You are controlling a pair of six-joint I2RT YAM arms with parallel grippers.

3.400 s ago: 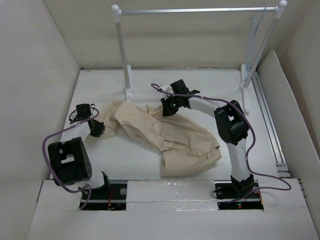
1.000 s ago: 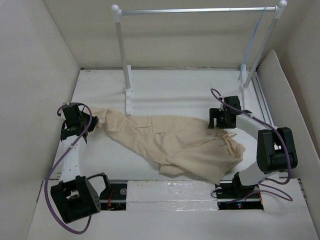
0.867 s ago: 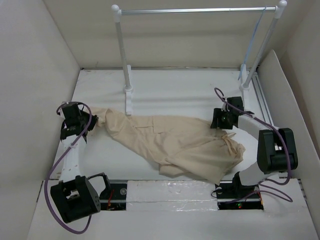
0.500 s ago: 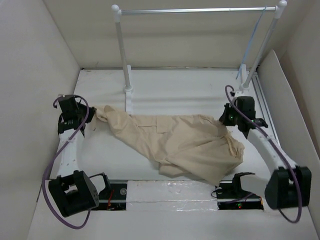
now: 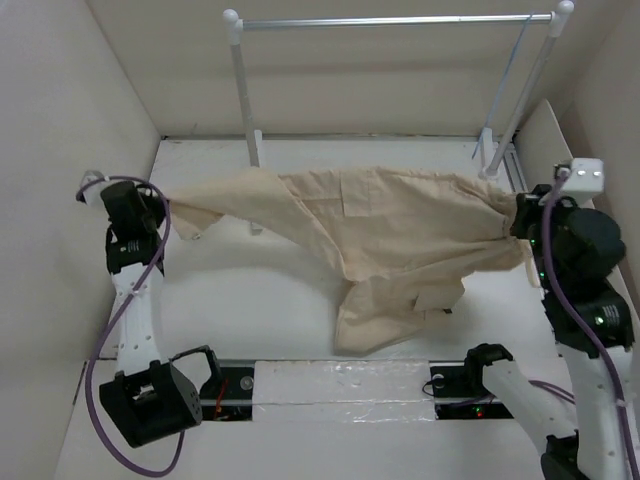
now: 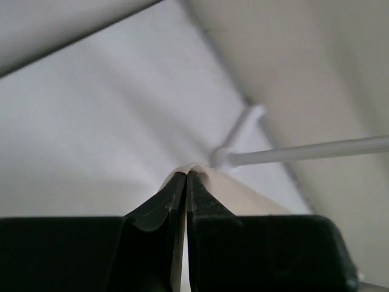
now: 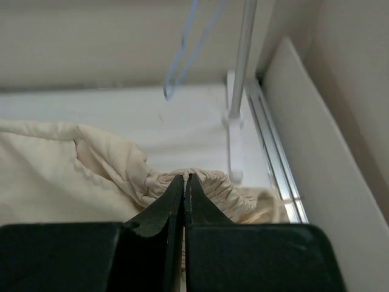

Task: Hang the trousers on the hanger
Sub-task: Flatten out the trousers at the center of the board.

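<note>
We list four items, each placed against the rack [image 5: 390, 20].

1. The trousers [image 5: 380, 225]: beige cloth, spread in a wide span in front of the rack, from beyond its left post to near its right post. The fabric covers the lower part of the left post, and a folded mass hangs on the side away from the rack.
2. Left gripper [image 6: 185, 175]: jaws clenched on one beige end of the trousers, left of the rack's left post.
3. Right gripper [image 7: 184, 177]: jaws clenched on gathered cloth, just in front of the rack's right post.
4. The hanger [image 7: 188, 45]: pale blue wire, hanging at the right end of the rack's bar, apart from the trousers.
</note>
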